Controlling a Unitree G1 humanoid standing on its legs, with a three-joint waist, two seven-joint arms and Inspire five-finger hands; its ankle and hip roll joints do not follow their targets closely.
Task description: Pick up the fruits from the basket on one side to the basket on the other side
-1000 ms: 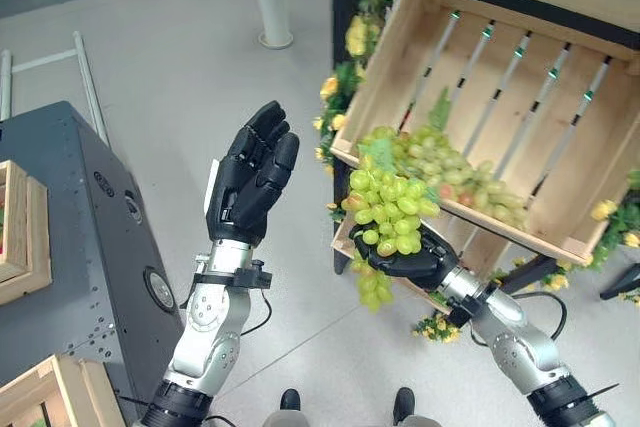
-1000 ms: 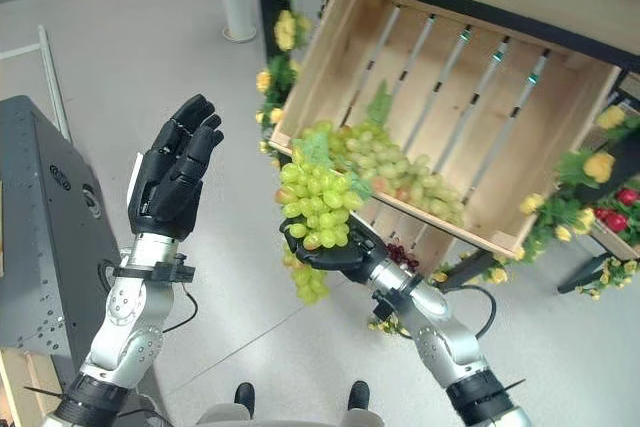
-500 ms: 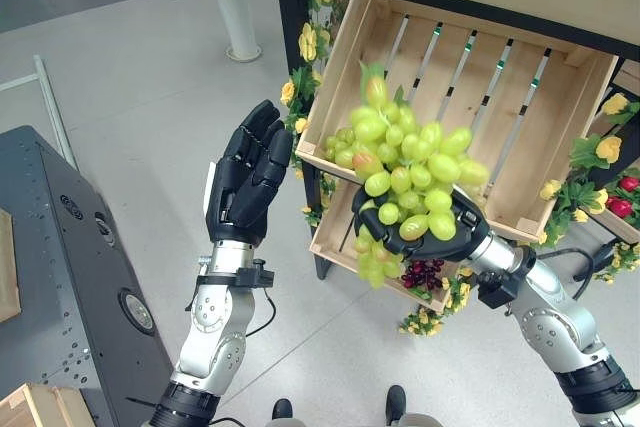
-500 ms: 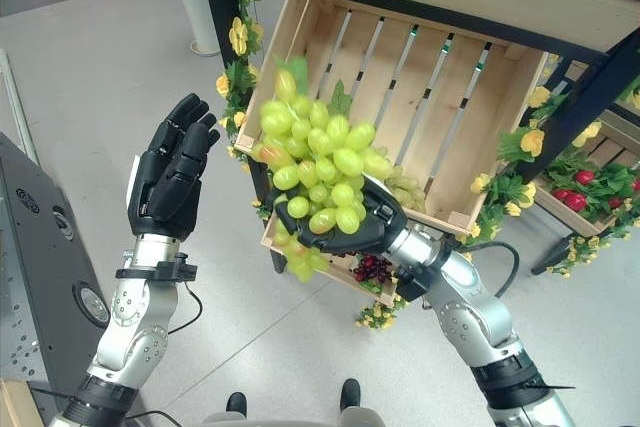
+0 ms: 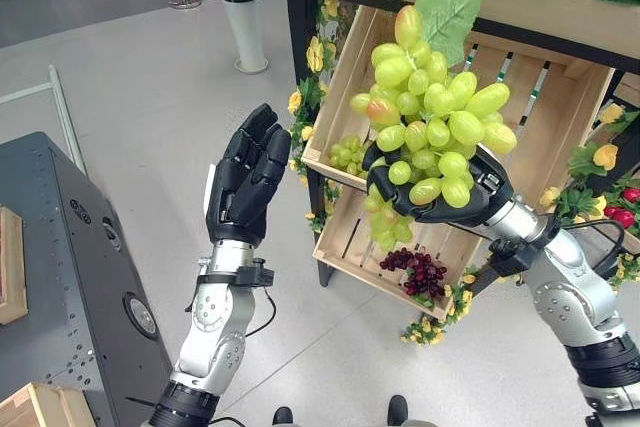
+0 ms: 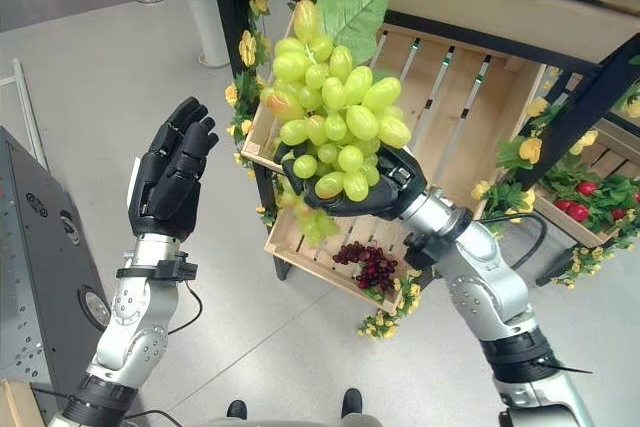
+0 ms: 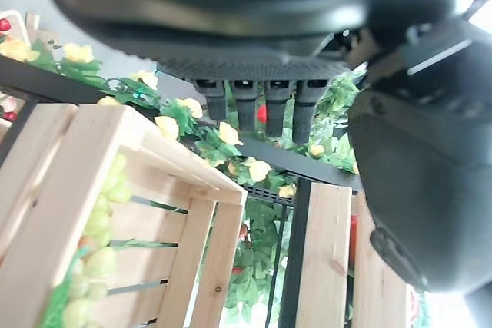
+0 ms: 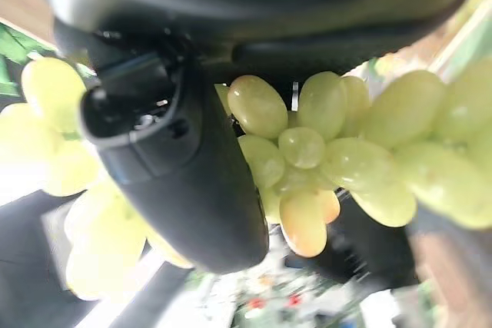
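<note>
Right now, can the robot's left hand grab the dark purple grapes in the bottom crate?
Probably, but not without moving. The left hand is open and empty, raised beside the crates. The dark grapes lie uncovered in the lower crate, down low to its right.

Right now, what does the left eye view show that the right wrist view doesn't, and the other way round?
The left eye view has the open left hand, the wooden crate with a few grapes left in it, dark grapes in the lower crate and the grey cabinet. The right wrist view adds the thumb pressed against the bunch. Both share the green grapes in the right hand.
</note>
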